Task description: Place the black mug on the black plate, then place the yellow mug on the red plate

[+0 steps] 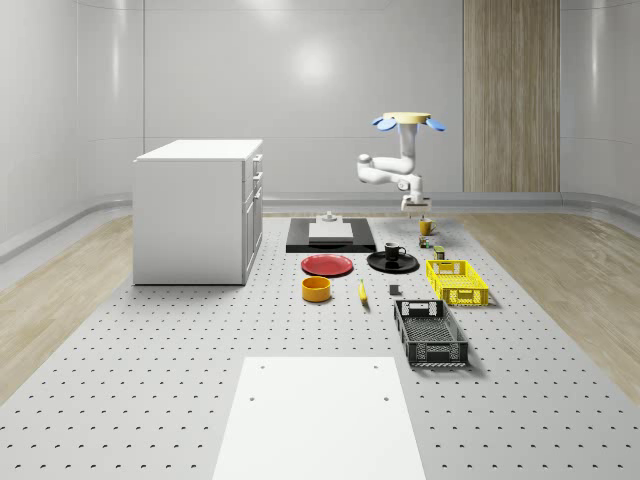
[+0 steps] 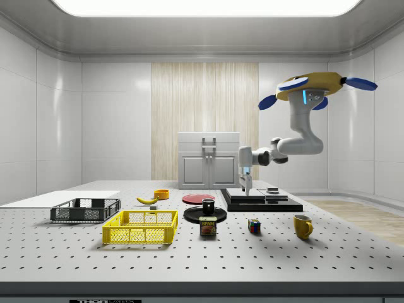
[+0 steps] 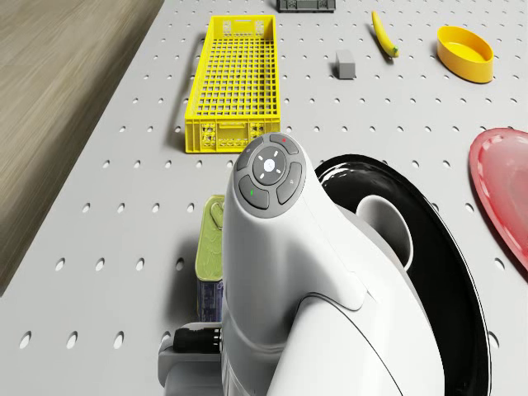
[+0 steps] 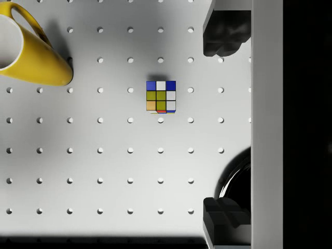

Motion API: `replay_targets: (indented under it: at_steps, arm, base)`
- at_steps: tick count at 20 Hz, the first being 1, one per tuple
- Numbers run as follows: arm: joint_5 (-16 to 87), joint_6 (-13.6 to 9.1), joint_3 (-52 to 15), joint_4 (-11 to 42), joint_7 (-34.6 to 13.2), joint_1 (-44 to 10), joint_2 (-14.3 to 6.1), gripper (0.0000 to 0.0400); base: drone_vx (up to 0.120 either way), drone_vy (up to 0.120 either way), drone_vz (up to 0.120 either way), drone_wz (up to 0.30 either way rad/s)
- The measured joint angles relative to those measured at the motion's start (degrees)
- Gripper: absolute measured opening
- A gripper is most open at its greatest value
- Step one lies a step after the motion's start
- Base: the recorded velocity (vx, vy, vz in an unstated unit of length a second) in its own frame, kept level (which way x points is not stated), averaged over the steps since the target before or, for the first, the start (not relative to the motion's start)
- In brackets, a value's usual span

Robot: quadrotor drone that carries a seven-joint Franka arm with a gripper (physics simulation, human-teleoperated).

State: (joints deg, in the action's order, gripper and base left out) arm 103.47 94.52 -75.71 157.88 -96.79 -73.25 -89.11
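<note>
One half looked done: the black mug [image 1: 395, 251] stood on the black plate [image 1: 380, 264]. My claw [image 2: 248, 190] hung empty, fingers [image 4: 224, 32] apart, while I hovered over the bench [image 1: 150, 340]. My yellow mug [image 2: 303, 226] lay well apart from the red plate [image 1: 327, 265].

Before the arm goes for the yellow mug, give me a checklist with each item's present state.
1. Black mug sits on the black plate: ok.
2. Yellow mug upright on the table, handle free: ok.
3. Red plate bare: ok.
4. End effector open and empty: ok.
5. End effector over the yellow mug: not ok, it hangs above the puzzle cube.
6. Drone hovers above the table: ok.
</note>
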Motion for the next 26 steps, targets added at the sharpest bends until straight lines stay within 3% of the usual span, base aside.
replay_targets:
  at_steps: [4, 26]
  arm:
    - [0.0, 0.1, 0.0, 0.0, 0.0, 0.0, -0.1, 0.0400]
    - [-0.2, 0.5, 0.0, 0.0, -0.1, -0.1, -0.5, 0.0400]
  base:
    - [-0.120, 0.120, 0.000, 0.000]
    - [-0.120, 0.016, 0.000, 0.000]
